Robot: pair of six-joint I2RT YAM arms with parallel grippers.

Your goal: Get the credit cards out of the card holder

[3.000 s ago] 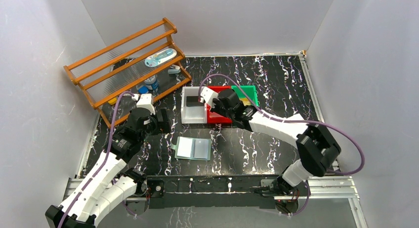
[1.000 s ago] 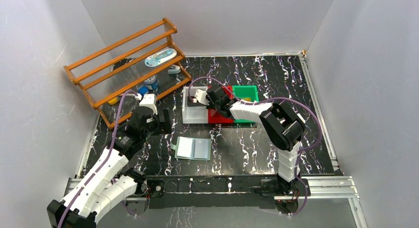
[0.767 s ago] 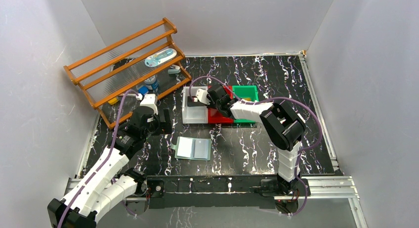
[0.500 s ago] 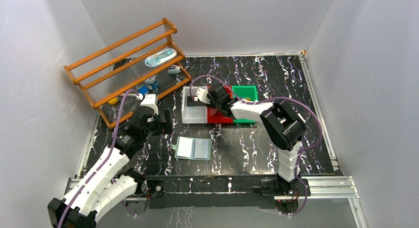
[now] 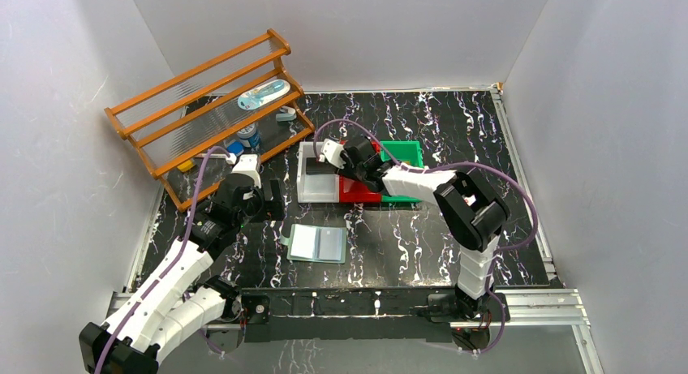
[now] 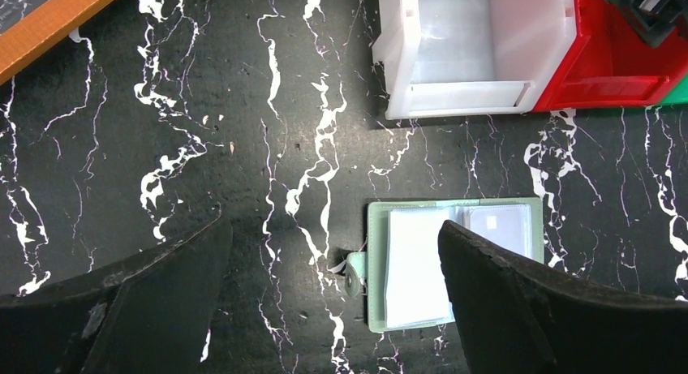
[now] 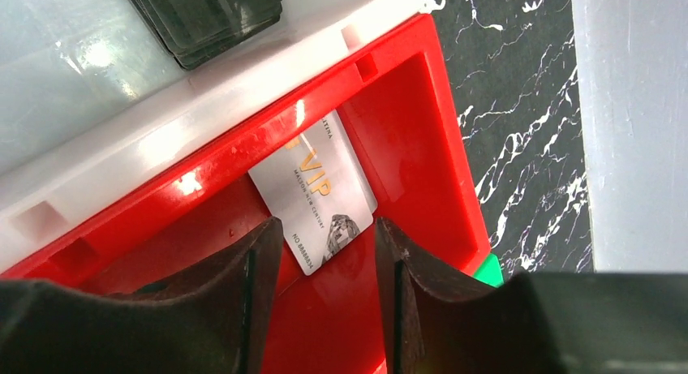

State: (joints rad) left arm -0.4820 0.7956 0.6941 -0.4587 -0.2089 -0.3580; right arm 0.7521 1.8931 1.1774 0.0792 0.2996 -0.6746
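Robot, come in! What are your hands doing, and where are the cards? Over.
Left tool open above spread card holder. Right tool open over red bin, VIP card lying inside. Nothing in the way.

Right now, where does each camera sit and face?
Top external: above and behind the bases, looking down on the table; both arms show.
Left wrist: facing straight down at the card holder; left gripper's open fingers show.
Right wrist: looking into the red bin at a pale card, seen between right gripper's fingers.
Shared: both wrist views catch the white bin beside the red one.
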